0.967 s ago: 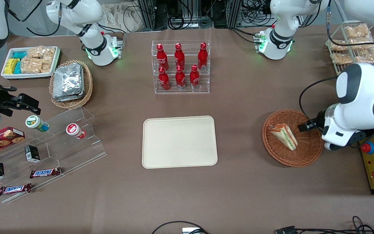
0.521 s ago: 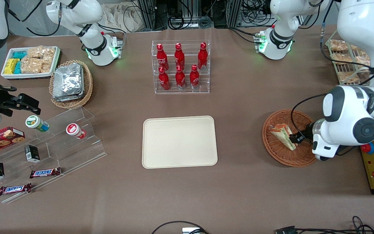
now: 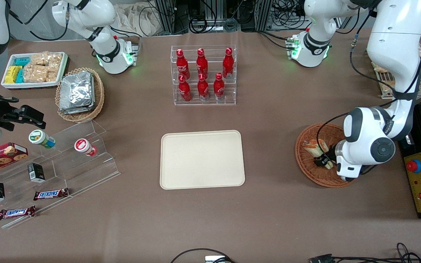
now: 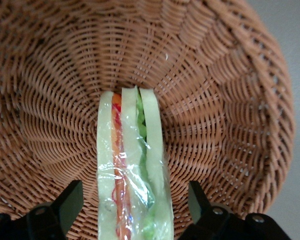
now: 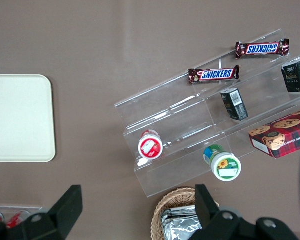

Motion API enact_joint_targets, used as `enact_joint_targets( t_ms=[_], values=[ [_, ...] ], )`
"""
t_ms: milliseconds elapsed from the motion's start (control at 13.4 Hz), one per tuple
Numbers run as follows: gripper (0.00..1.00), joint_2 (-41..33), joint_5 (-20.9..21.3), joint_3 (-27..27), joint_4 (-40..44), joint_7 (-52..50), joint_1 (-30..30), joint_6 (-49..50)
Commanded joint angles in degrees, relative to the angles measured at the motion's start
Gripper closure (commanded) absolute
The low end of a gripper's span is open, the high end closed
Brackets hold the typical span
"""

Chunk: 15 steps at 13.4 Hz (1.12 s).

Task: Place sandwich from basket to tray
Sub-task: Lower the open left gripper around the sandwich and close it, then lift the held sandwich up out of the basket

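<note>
The sandwich point(image 3: 313, 147) is a plastic-wrapped wedge of white bread with orange-red and green filling. It lies in the round orange-brown wicker basket point(image 3: 303, 160) toward the working arm's end of the table. The gripper point(image 3: 323, 160) is down in the basket over the sandwich and hides part of it. In the left wrist view the sandwich point(image 4: 132, 170) lies between the two black fingers point(image 4: 65, 205), which stand wide apart with gaps on both sides, above the basket weave point(image 4: 220, 100). The gripper point(image 4: 132, 207) is open. The cream tray point(image 3: 202, 159) lies at the table's middle and also shows in the right wrist view point(image 5: 17, 117).
A clear rack of red bottles point(image 3: 203, 75) stands farther from the camera than the tray. A clear stepped shelf with snacks point(image 3: 49, 168), a lighter basket of foil packets point(image 3: 79, 93) and a white bin point(image 3: 33, 69) are toward the parked arm's end. A wire rack of bagged snacks point(image 3: 400, 78) is near the working arm.
The working arm has swung in from the table's end and lowered its gripper into the basket, from beside the sandwich to straddling it. The sandwich has not moved.
</note>
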<state>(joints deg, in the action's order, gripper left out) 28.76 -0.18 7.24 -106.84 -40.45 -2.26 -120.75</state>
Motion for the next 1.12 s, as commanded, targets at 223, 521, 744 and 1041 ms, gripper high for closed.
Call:
enact_joint_targets(
  t_ms=[223, 521, 744, 1041],
  values=[
    [1.0, -1.07, -0.61, 0.14, -0.56, -0.6, 0.15, -0.72],
    [1.0, -9.85, -0.52, 0.14, 1.1, 8.86, -0.11, 8.23],
    [1.0, -13.55, -0.61, 0.23, 5.31, 25.72, -0.2, 13.07],
    [1.0, -12.16, -0.79, 5.48, 15.23, 35.7, 0.41, 17.91]
  ],
)
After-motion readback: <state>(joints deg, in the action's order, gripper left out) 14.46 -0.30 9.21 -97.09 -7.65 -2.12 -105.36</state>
